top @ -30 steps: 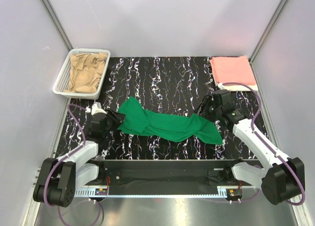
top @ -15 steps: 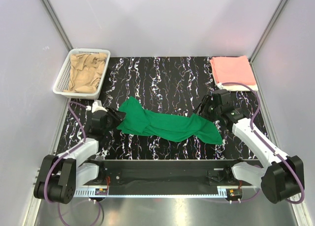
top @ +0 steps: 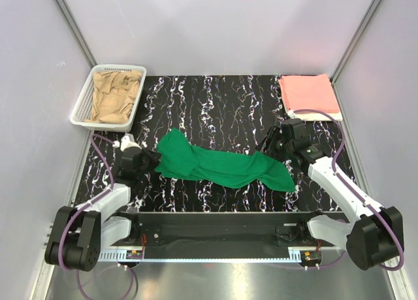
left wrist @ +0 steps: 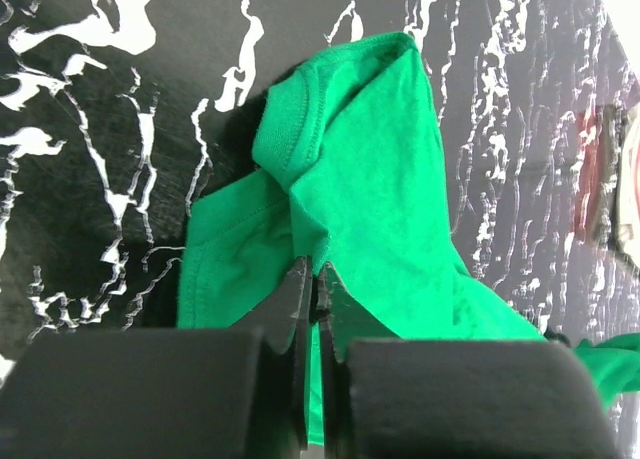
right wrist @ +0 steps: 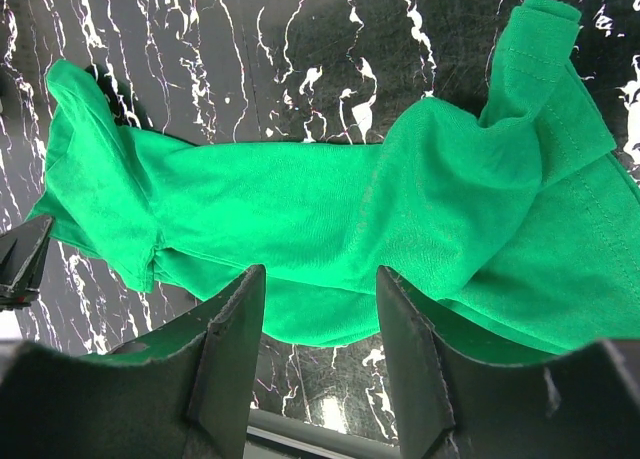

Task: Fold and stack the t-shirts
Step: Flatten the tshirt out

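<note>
On the table (top: 222,97): black marbled top; I've got the green t-shirt (top: 222,166) sprawled lengthwise across the middle.
Left pincer (left wrist: 313,274): pressed together, pinching the green t-shirt's left end.
Right pincer (right wrist: 320,279): spread, over its right end.
Far-left corner: white basket (top: 81,107) holding the tan t-shirt (top: 116,94).
Far-right corner: salmon t-shirt (top: 307,92), folded flat.
Walls (top: 215,25): plain pale grey, three sides.

bright green t-shirt (top: 222,168), tan t-shirt (top: 116,96), white mesh basket (top: 81,106), salmon-pink t-shirt (top: 308,94), black white-veined marble table (top: 222,110)
</note>
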Controlling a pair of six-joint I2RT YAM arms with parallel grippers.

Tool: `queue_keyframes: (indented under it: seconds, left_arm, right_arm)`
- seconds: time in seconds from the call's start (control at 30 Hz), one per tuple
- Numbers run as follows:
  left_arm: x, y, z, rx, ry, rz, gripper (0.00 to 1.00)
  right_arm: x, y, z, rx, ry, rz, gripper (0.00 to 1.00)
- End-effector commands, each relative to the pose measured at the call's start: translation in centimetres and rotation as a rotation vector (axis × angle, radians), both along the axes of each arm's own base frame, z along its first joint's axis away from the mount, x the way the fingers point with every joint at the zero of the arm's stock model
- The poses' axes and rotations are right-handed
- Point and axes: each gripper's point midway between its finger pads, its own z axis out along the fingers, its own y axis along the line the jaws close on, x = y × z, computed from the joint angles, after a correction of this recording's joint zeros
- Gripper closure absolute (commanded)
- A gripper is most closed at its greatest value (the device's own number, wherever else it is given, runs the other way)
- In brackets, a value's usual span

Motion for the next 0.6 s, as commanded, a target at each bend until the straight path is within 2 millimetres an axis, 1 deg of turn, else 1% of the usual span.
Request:
queue_keyframes:
  seconds: [0.0,0.03,0.07,0.1,0.13,0.17,0.2,0.23,0.27,0.3,0.33,0.37,0.43,0.47,0.5,0.53,0.57]
  left_arm:
    - [1.1,0.8,2.8,0.039,-0.076,0.024,1.00]
    - [1.1,0.7,3.0,0.042,-0.075,0.020,1.00]
    - [1.6,0.7,4.2,0.040,-0.091,0.017,1.00]
    - [1.2,0.7,4.3,0.044,-0.066,0.015,1.00]
    - [1.3,0.4,5.0,0.039,-0.068,0.003,1.00]
    - [1.8,0.2,6.6,0.046,-0.095,-0.015,1.00]
    - [1.6,0.1,7.0,0.054,-0.084,-0.029,1.00]
    - [1.7,0.0,7.7,0.061,-0.087,-0.039,1.00]
    - [2.1,0.0,9.4,0.081,-0.113,-0.050,1.00]
    - [1.7,0.2,9.8,0.092,-0.095,-0.055,1.00]
    - [1.8,0.4,10.7,0.095,-0.102,-0.056,1.00]
    - [2.1,0.5,13.1,0.100,-0.150,-0.055,1.00]
    - [1.7,0.4,14.8,0.088,-0.161,-0.083,1.00]
    - [1.9,0.4,17.4,0.094,-0.208,-0.090,1.00]
    - [1.5,0.5,17.7,0.103,-0.187,-0.095,1.00]
    - [1.3,0.5,18.6,0.108,-0.194,-0.102,1.00]
    - [1.3,0.6,20.8,0.126,-0.229,-0.109,1.00]
  right_arm:
    - [-0.1,0.3,0.5,0.026,-0.017,0.005,0.44]
    - [-0.3,0.1,0.5,0.028,-0.005,-0.011,0.44]
    - [0.0,-0.8,0.7,0.002,-0.008,-0.061,0.43]
    - [-0.9,-1.6,0.1,-0.026,0.041,-0.089,0.42]
    - [-0.7,-2.7,0.5,-0.040,0.040,-0.147,0.41]
    - [-0.8,-3.5,0.4,-0.061,0.043,-0.181,0.41]
    - [-1.2,-4.0,0.1,-0.072,0.061,-0.198,0.40]
    - [-1.0,-4.5,0.3,-0.070,0.060,-0.221,0.40]
    - [-1.1,-4.8,0.3,-0.074,0.069,-0.227,0.41]
    - [-1.5,-5.1,0.2,-0.085,0.091,-0.234,0.42]
    - [-1.7,-5.3,0.4,-0.085,0.093,-0.248,0.43]
    - [-1.9,-5.6,0.4,-0.090,0.093,-0.267,0.43]
    - [-2.5,-6.0,0.4,-0.071,0.093,-0.304,0.43]
    - [-2.5,-6.1,0.4,-0.064,0.093,-0.318,0.43]
    - [-2.9,-6.2,0.2,-0.061,0.105,-0.324,0.43]
    - [-3.0,-6.2,0.3,-0.050,0.111,-0.339,0.43]
    - [-3.1,-6.1,0.4,-0.046,0.115,-0.343,0.43]
